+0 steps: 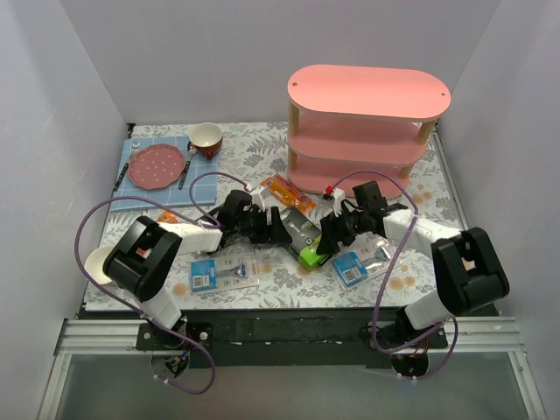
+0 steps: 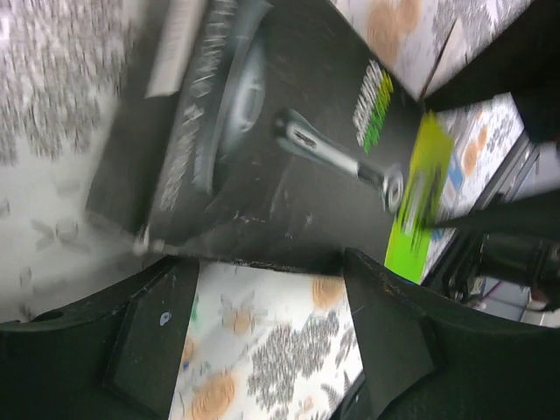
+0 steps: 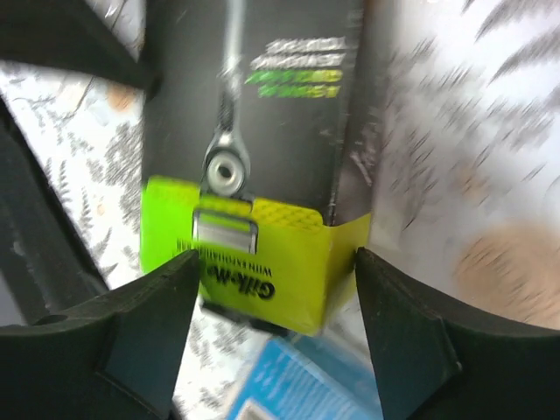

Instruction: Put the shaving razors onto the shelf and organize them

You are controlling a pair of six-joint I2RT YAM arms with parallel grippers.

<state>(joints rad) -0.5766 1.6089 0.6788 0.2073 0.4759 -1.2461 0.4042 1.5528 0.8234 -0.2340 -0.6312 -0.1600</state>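
Note:
A dark grey razor box with a lime-green end (image 1: pixel 304 241) lies on the floral tablecloth between both grippers. My left gripper (image 1: pixel 273 229) is open at its dark end; in the left wrist view the box (image 2: pixel 262 149) lies just beyond my fingertips (image 2: pixel 166 324). My right gripper (image 1: pixel 337 232) is open over the lime end (image 3: pixel 254 254), with its fingertips (image 3: pixel 402 332) flanking it. One blue-white blister pack (image 1: pixel 210 273) lies front left and another (image 1: pixel 354 265) front right, the latter also in the right wrist view (image 3: pixel 289 385). The pink shelf (image 1: pixel 367 131) stands empty at the back right.
An orange pack (image 1: pixel 284 191) lies in front of the shelf. A blue mat (image 1: pixel 140 188) at the back left carries a pink plate (image 1: pixel 157 164), cutlery and a red-white cup (image 1: pixel 206 138). White walls enclose the table on three sides.

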